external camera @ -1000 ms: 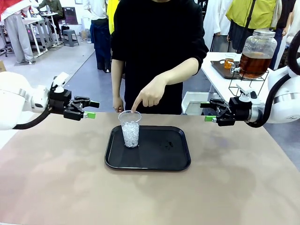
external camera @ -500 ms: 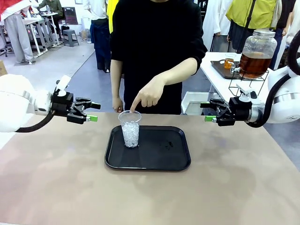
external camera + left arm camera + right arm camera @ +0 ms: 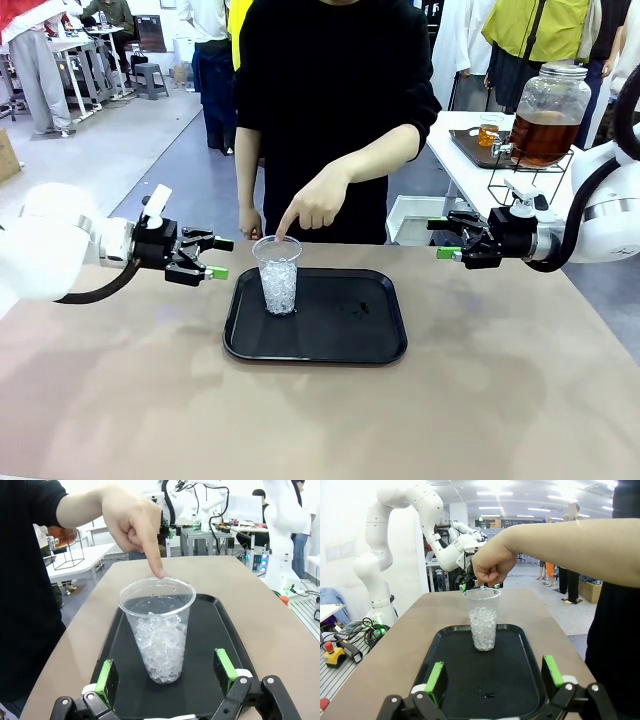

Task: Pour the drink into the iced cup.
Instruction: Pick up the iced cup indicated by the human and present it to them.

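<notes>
Just ahead of my left gripper (image 3: pixel 218 258), jaws wide, empty: clear plastic cup of ice (image 3: pixel 278 278), upright on black rectangular tray (image 3: pixel 350 345), person's hand (image 3: pixel 318 200) pointing at its rim. Amber drink sits in round glass dispenser jar (image 3: pixel 548 115) beyond my right gripper (image 3: pixel 445 238), also wide. Nothing poured yet.

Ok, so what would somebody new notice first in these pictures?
A clear cup of ice stands on the black tray mid-table, the person's hand pointing at its rim. The left gripper hovers open beside it, the right gripper open farther off. A jar of amber drink sits far right.
</notes>
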